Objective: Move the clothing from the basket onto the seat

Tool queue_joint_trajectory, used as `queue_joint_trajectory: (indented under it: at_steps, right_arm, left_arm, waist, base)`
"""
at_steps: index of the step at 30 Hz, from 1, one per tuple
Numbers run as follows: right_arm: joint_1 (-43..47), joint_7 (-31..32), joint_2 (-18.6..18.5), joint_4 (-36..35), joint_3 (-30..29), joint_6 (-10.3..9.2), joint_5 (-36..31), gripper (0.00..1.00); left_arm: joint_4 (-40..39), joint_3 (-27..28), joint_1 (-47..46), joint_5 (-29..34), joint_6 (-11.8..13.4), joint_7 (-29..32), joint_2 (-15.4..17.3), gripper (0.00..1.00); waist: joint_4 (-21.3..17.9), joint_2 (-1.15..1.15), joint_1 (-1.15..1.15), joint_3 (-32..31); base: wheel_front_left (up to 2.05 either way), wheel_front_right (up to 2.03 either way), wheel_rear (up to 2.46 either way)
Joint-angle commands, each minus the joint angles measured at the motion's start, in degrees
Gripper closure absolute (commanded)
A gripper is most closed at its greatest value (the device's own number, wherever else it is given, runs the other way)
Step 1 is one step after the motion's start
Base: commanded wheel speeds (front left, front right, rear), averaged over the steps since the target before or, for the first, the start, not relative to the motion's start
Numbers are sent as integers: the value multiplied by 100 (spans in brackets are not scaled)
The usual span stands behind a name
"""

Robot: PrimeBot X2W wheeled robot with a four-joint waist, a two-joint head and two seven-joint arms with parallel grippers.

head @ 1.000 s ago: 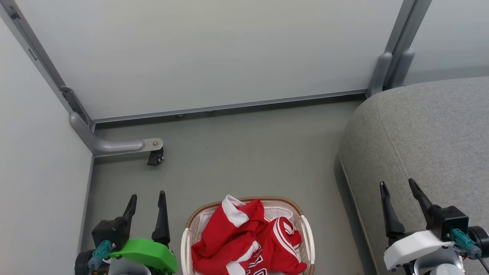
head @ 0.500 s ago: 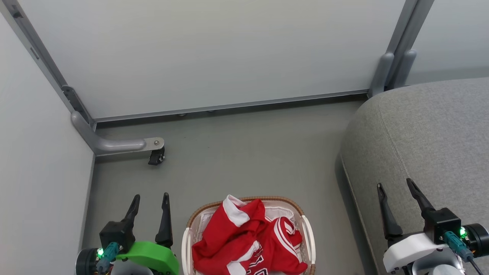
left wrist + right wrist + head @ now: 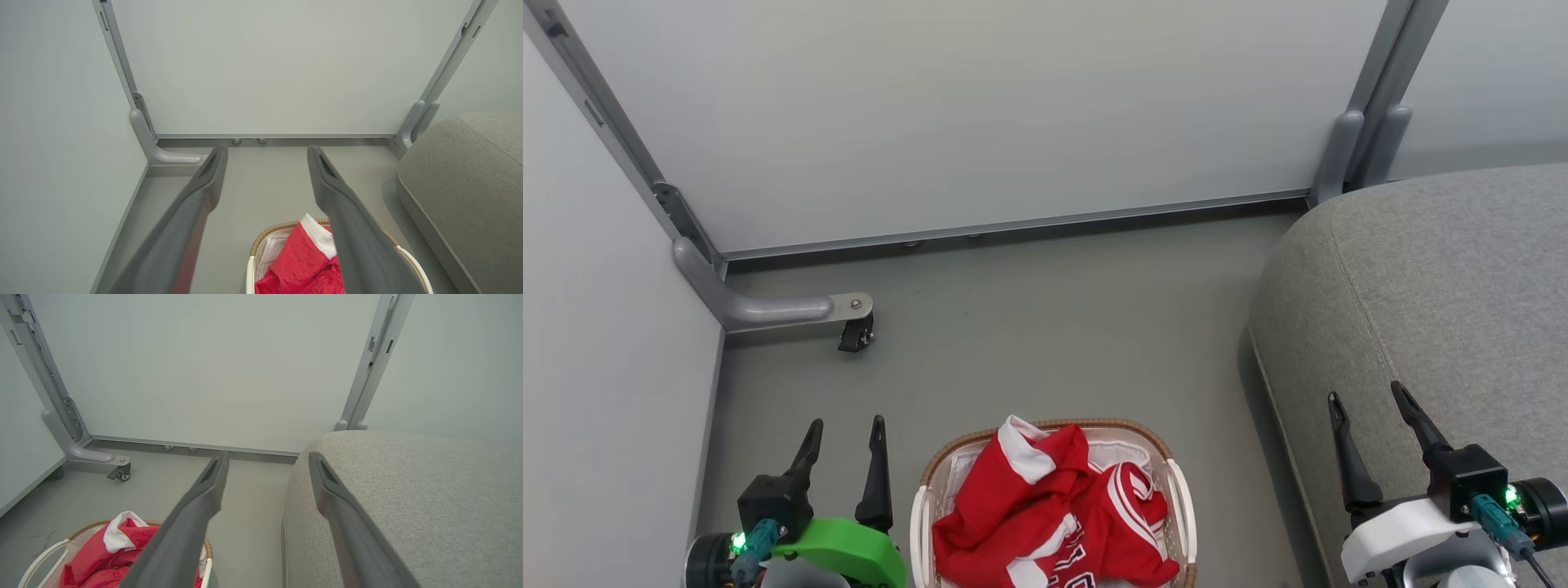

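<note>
- Head view: the clothing (image 3: 1029, 510) lies heaped in the basket (image 3: 918, 527) on the floor (image 3: 1054, 327), its red folds with white trim rising above the rim. Nothing is on the seat (image 3: 1462, 286) yet. The left gripper (image 3: 847, 421) hangs just left of the basket and the right gripper (image 3: 1365, 392) over the seat's near edge. Both have their fingers spread wide and hold nothing.
- Left wrist view: bare floor shows between the spread fingers. A white-cuffed fold pokes up at the basket's far end, partly behind one finger.
- Right wrist view: the basket sits lower left and the seat to the right, with a strip of floor between them.
- Handling (a judgement, not a thing seen): the cloth looks soft, light and limp, so it will drape and may drag a second garment along. Pinch the raised white-trimmed fold at the top of the heap — then lift well clear of the rim.
</note>
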Motion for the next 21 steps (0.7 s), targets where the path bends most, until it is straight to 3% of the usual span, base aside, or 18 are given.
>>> queue_joint_trajectory:
  at_steps: [1,9,15,21]
  right_arm:
    - [47,-28,-34,-10,-9,-2,34,0]
    - [-126,-27,-34,-96,86,-2,47,0]
    - [-470,-22,-34,-201,239,-2,76,0]
    - [-886,-21,-29,-290,295,-3,204,0]
  left_arm:
    - [-2,-2,-89,33,-8,-4,38,0]
    - [29,-56,-268,139,-28,-4,36,0]
    - [234,-336,-773,279,-123,-2,35,0]
    - [1119,-774,-1617,333,-225,-2,40,0]
  waist:
    - [0,0,0,3]
    - [-102,0,0,260]
    - [-383,0,0,901]
    - [-706,0,0,1752]
  base:
    - [0,0,0]
    - [0,0,0]
    - [0,0,0]
    - [0,0,0]
